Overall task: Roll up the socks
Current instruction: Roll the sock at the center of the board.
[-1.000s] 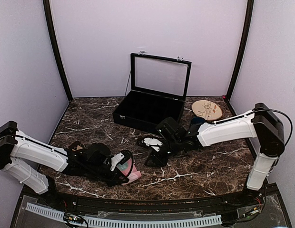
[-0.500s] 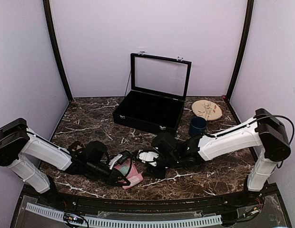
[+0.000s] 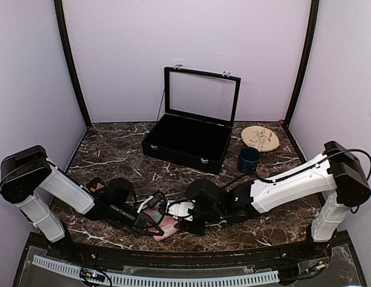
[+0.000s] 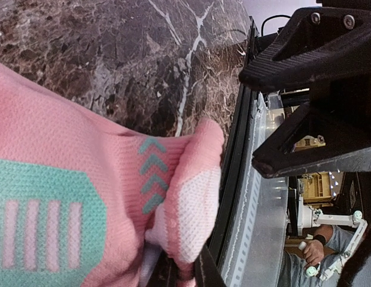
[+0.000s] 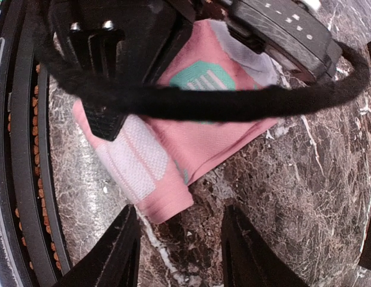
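The pink sock [image 3: 166, 228] with a teal patch and white patches lies near the table's front edge. My left gripper [image 3: 151, 220] is shut on its end. In the left wrist view the fingers [image 4: 186, 276] pinch the pink and white fabric [image 4: 84, 179]. My right gripper [image 3: 186, 220] is open just right of the sock. In the right wrist view, the sock's corner [image 5: 167, 203] lies between my open right gripper's [image 5: 179, 210] fingertips, untouched. The dark brown sock [image 3: 96, 185] with tan marks lies behind the left arm, mostly hidden.
An open black case [image 3: 185, 140] with a raised glass lid stands at the back middle. A blue cup [image 3: 248, 159] and a round wooden disc [image 3: 261, 138] are at the back right. The table's front rim [image 3: 173, 248] runs just below the sock. A black cable [image 5: 233, 101] crosses the right wrist view.
The right arm has swung left and toward the front edge, bringing its open gripper up to the pink sock. The left gripper has shifted slightly nearer with the sock.
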`<state>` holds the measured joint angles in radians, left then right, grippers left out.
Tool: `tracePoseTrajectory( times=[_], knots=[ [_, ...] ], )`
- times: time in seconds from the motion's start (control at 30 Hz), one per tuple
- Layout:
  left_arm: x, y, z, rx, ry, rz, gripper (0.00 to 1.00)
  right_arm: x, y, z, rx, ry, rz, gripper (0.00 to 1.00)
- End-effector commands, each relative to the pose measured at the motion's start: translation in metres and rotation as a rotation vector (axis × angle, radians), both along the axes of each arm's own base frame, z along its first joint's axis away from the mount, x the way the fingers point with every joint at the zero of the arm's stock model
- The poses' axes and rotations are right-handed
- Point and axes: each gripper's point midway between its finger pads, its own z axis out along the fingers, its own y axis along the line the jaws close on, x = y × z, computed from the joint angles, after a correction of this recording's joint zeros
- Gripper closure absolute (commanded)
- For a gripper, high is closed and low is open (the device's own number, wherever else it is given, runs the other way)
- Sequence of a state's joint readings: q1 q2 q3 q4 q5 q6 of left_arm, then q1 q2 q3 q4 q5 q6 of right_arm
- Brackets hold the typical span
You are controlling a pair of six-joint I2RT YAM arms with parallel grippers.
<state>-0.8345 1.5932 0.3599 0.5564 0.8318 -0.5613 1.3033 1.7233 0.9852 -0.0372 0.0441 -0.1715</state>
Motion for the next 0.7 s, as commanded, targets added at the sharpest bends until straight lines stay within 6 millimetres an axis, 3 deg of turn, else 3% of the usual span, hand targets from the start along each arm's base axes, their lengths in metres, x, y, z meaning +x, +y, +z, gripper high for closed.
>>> tracePoseTrajectory(
  times=[0.0,0.27,0.67],
  knots=[
    [-0.009,0.004,-0.006,0.006,0.070,-0.030,1.00,-0.009,0.009,0.008,0.008,-0.062,0.043,0.56],
    [-0.004,0.005,-0.006,-0.004,0.080,-0.035,1.00,-0.021,0.013,-0.006,-0.037,-0.067,0.109,0.53],
    [-0.007,0.004,-0.005,-0.023,0.100,-0.057,1.00,-0.021,0.024,-0.021,-0.078,-0.118,0.152,0.53]
  ],
)
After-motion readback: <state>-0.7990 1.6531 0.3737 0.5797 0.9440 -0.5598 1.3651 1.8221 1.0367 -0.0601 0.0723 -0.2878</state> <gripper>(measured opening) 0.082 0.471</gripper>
